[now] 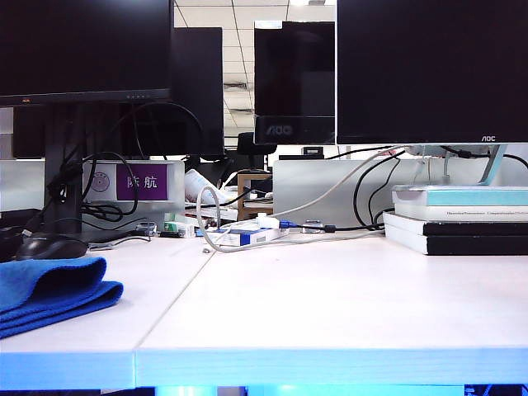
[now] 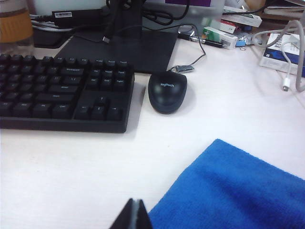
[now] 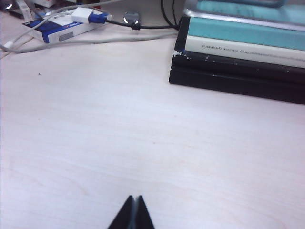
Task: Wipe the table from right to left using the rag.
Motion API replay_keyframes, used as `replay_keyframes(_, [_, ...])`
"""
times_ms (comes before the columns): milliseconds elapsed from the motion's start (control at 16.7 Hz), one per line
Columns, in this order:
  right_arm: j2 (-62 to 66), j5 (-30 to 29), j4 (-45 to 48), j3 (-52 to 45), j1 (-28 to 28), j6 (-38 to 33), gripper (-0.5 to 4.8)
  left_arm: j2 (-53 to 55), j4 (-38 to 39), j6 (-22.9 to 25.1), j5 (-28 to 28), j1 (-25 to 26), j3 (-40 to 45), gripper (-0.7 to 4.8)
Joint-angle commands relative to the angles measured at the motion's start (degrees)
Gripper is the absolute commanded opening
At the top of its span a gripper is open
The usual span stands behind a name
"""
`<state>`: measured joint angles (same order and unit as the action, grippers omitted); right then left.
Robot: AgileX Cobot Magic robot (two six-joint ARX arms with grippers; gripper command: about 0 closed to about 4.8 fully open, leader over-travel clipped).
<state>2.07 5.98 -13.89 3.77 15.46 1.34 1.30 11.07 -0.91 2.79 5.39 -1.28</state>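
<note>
The black mouse (image 2: pixel 167 91) beside the keyboard (image 2: pixel 62 90) carries the word "logitech" on its back. Far on the bench, two monitors bear the brand "AOC": one in pale letters on the lower bezel of the middle monitor (image 1: pixel 294 129), one small under the right monitor (image 1: pixel 429 70). A purple sign (image 1: pixel 142 182) at far left shows two white Chinese characters, "陈航". The white book spine (image 3: pixel 243 47) in the stack at right has a printed title too small to read.
</note>
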Motion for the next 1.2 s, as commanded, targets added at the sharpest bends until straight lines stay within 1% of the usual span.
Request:
replay_keyframes(60, [-1.75, 0.09, -3.10, -1.22, -0.13, -0.28, -0.06, -0.02, 0.42, 0.09, -0.17, -0.02, 0.35, -0.04])
replay_keyframes(120, [-1.77, 0.09, -2.64, -1.29, -0.44, -0.28, -0.06, -0.04, 0.39, 0.07, -0.17, -0.02, 0.35, -0.04])
replay_keyframes(180, [-1.68, 0.28, -2.67, -1.29, -2.16, -0.39, -0.06, -0.02, 0.42, 0.09, -0.17, -0.02, 0.35, -0.04])
replay_keyframes(240, [-1.70, 0.33, -2.67, -1.29, -4.31, -3.78, -0.06, -0.02, 0.42, 0.09, -0.17, -0.02, 0.35, -0.04])
replay_keyframes(300, [-1.70, 0.11, -2.71, -1.29, -7.45, -8.94, -0.06, -0.02, 0.42, 0.09, -0.15, -0.02, 0.35, -0.04])
replay_keyframes(360, [-1.73, -0.15, -2.75, -1.29, -8.04, -8.87, -0.06, -0.02, 0.42, 0.09, -0.17, -0.02, 0.35, -0.04])
replay_keyframes(600, [-1.73, -0.24, -2.54, -1.29, -8.31, -8.83, -0.04, -0.02, 0.42, 0.07, -0.17, -0.02, 0.35, -0.04])
replay_keyframes(660, [-1.70, -0.24, -2.49, -1.29, -8.28, -10.12, -0.04, -0.02, 0.42, 0.07, -0.17, -0.02, 0.35, -0.04])
replay_keyframes(720, [-1.70, -2.93, -2.29, -1.29, -8.22, -16.09, -0.04, -0.02, 0.42, 0.09, -0.17, -0.02, 0.35, -0.04])
replay_keyframes(780, [-1.70, -5.64, -2.29, -1.29, -8.24, -18.25, -0.04, -0.02, 0.42, 0.09, -0.17, -0.02, 0.35, -0.04])
replay_keyframes(1080, [-1.70, -6.10, -2.58, -1.29, -8.26, -18.05, -0.04, -0.02, 0.42, 0.09, -0.17, -0.02, 0.35, -0.04])
replay_keyframes(1201, [-1.70, -6.10, -2.58, -1.29, -8.26, -18.05, -0.04, -0.94, 0.46, 0.44, -1.16, -0.02, 0.35, -0.04])
